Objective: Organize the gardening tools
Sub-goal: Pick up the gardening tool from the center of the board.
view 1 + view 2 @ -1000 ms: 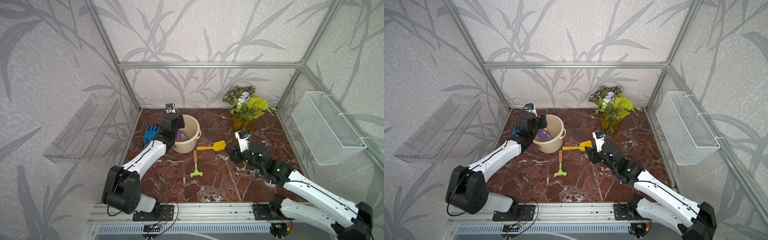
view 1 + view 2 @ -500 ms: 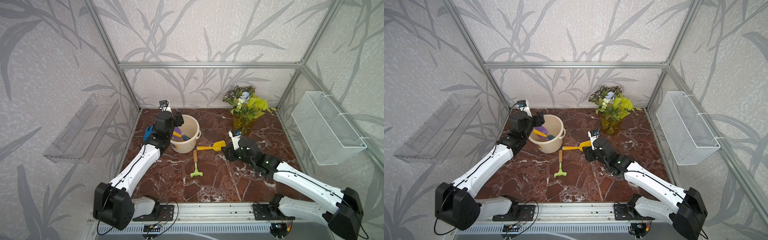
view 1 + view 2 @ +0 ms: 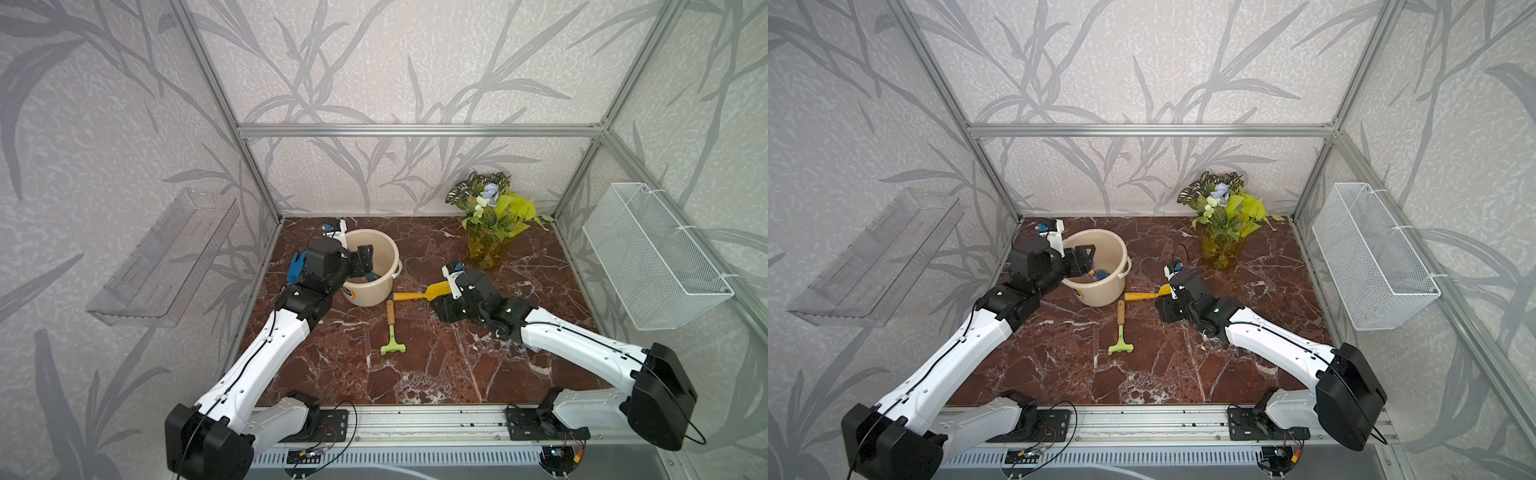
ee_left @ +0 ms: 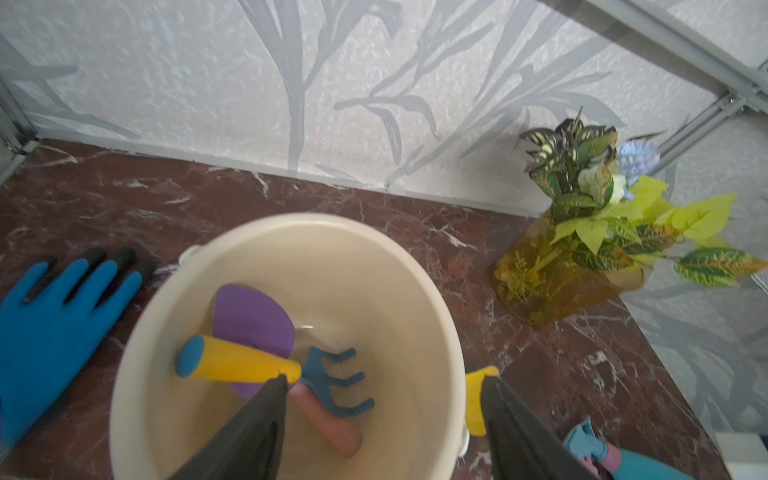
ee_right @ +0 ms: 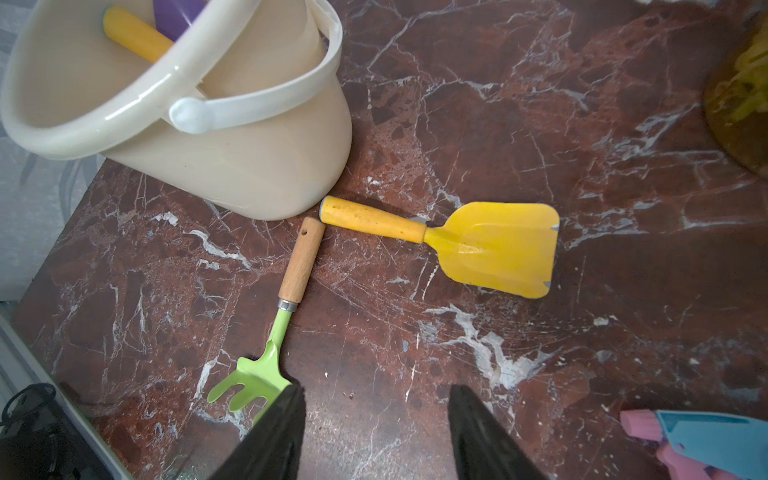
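Leafy plant (image 3: 492, 214) in amber vase (image 3: 485, 252) at back; white wire basket (image 3: 648, 257), clear shelf (image 3: 162, 257) on side walls.

Both top views look from high above the front rail (image 3: 415, 424), down toward the back wall (image 3: 415, 174), far enough to take in the whole counter (image 3: 415, 374). The left wrist camera sits close over the bucket (image 4: 291, 224), looking into it past the left gripper (image 4: 386, 378) toward the back wall. The right wrist camera looks steeply down at the counter from close by, past the right gripper (image 5: 376, 388). Both wrist views share the bucket, yellow scoop (image 5: 494, 249) and spray bottle (image 5: 706, 432).
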Controlling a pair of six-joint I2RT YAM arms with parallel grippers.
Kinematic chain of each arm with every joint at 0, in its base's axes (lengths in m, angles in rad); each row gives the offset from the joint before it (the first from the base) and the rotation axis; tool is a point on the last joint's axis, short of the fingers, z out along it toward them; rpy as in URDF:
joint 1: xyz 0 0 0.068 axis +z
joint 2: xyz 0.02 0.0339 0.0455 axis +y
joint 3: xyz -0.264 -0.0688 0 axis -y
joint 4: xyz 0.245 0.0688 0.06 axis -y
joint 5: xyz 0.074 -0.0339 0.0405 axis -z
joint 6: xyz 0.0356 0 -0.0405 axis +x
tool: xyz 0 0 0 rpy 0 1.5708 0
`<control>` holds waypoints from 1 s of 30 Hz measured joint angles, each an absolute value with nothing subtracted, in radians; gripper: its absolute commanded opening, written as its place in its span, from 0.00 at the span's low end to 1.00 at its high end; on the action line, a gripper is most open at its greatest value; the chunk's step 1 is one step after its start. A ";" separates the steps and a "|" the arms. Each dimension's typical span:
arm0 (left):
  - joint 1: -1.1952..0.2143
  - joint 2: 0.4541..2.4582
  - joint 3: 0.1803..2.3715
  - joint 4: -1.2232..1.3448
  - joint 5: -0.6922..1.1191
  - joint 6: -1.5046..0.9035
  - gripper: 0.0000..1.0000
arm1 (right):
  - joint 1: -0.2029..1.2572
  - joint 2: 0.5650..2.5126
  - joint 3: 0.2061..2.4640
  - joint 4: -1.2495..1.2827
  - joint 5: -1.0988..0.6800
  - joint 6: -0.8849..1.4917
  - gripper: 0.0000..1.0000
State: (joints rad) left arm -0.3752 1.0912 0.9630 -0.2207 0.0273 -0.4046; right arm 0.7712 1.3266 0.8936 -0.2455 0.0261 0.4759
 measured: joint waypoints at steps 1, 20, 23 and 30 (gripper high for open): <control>-0.392 1.073 0.940 -0.231 0.030 -0.412 0.75 | 0.771 1.345 0.900 -0.246 0.020 0.480 0.58; -0.505 0.909 0.751 -0.284 0.009 -0.535 0.75 | 0.659 1.690 1.020 -0.181 -0.183 0.825 0.58; -0.506 0.909 0.750 -0.284 0.009 -0.539 0.75 | 0.649 1.744 1.045 -0.159 -0.223 0.865 0.58; -0.506 0.913 0.750 -0.277 0.010 -0.546 0.75 | 0.632 1.866 1.114 -0.114 -0.300 0.946 0.58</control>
State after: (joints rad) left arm -0.5060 0.9127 0.7498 -0.2771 0.0097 -0.5461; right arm 0.6323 1.8656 1.1145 -0.1143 -0.2996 0.9459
